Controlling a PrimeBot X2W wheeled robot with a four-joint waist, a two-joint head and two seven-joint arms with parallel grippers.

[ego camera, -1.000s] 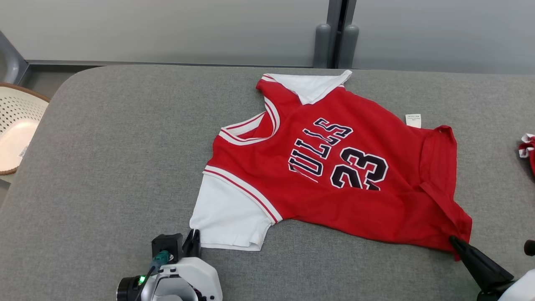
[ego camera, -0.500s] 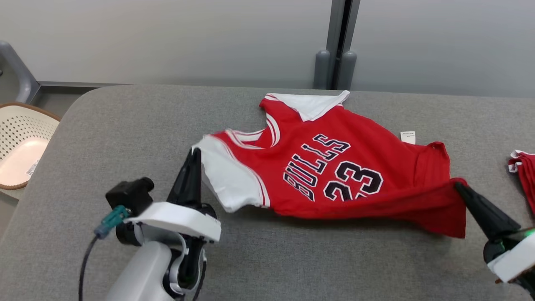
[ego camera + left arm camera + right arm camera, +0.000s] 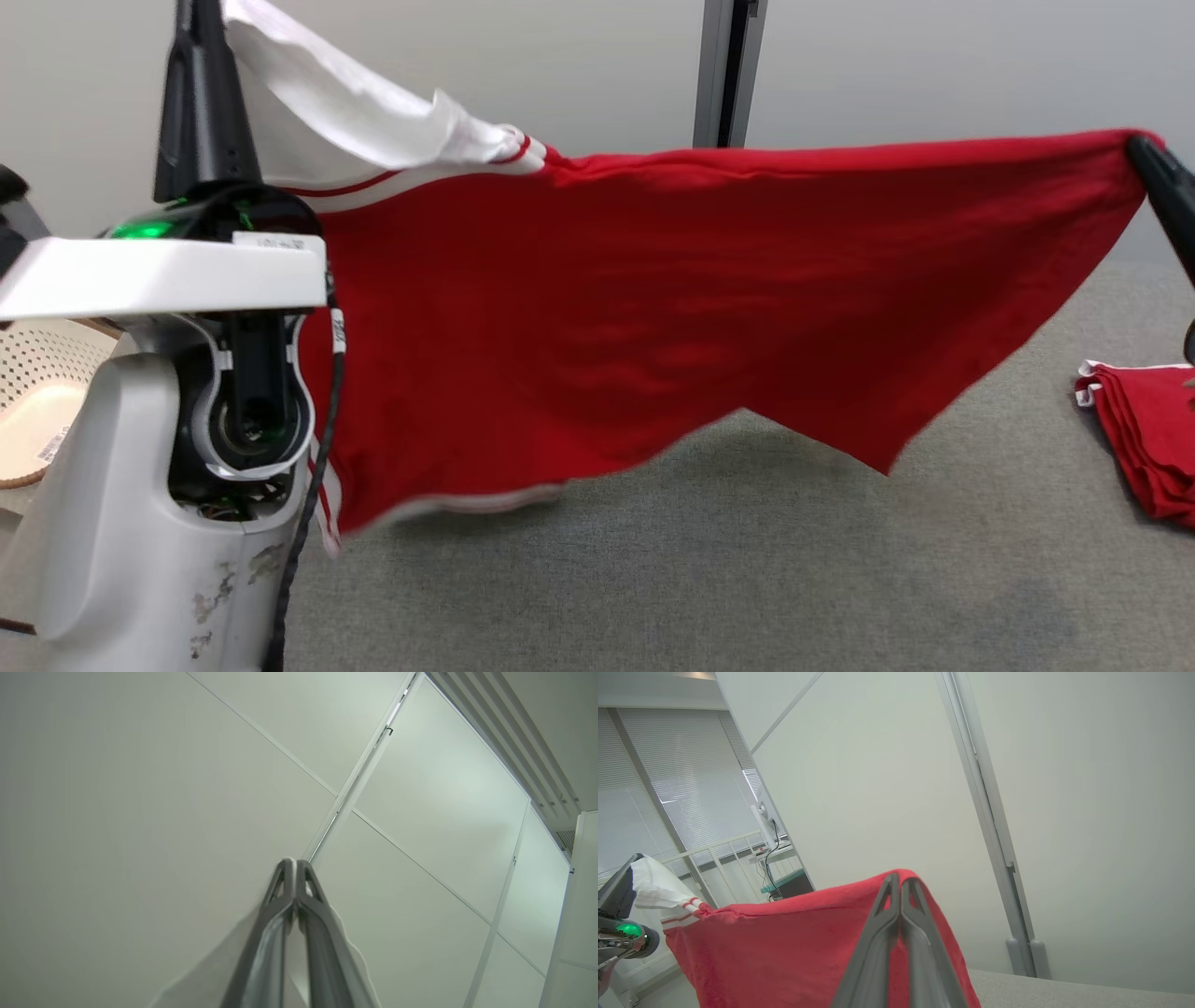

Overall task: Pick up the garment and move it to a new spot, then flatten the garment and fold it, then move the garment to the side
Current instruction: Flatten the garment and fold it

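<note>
Left pincer shut tight, fingers pressed together with white sleeve of garment nipped between them, held high, fingers pointing up. Right pincer also shut, clamped on red corner at garment's far end; right wrist view shows red cloth draped both sides of its fingers, up near tips. Garment hangs stretched between the two pincers, top edge sloping down from higher left pincer along white sleeve, then roughly level across to right pincer, body drooping below that line, plain red side toward head camera. Lower edge uneven: white-trimmed edge hangs below left pincer beside left forearm, red point sags nearer right pincer; both look clear of bench, blurred so exact gap cannot be told. Open grey bench surface lies under garment, below and between both pincers. Folded red pile on bench below right pincer, apart from hanging cloth. Perforated basket off bench edge, outboard of left pincer, partly behind left arm. Pale wall with vertical post behind garment, past both pincers. Left wrist view: fingers closed, white cloth low on either side, wall beyond.
</note>
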